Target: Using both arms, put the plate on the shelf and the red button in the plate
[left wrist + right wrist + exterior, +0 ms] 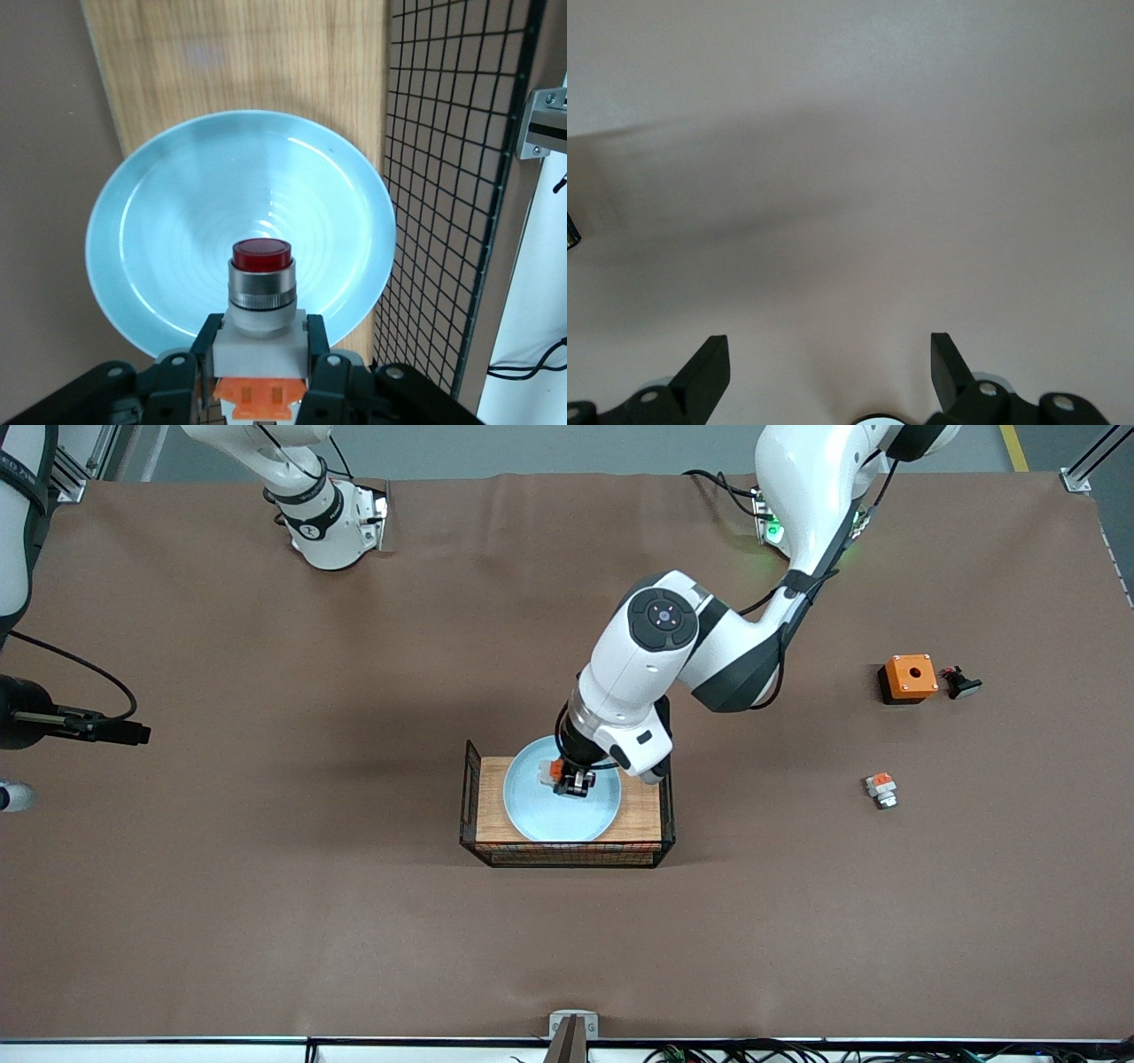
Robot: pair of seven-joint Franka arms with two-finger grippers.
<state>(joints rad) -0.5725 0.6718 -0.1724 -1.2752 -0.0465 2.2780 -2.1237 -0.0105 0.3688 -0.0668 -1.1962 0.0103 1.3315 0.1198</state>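
Observation:
The pale blue plate (540,819) lies on a wooden board inside a black wire basket (468,806) at the middle of the table. My left gripper (574,784) is over the plate and is shut on the red button (551,772). In the left wrist view the gripper (262,329) clamps the button's white body, with the dark red cap (261,255) pointing at the plate (177,221) and the orange block nearest the wrist. My right gripper (830,350) is open and empty over bare brown table at the right arm's end, waiting.
The orange square box with a hole (909,677) and a small black part (960,683) lie at the left arm's end. A white-and-orange part with a grey end (881,788) lies nearer the front camera than they do. The basket's mesh wall (452,177) rises beside the plate.

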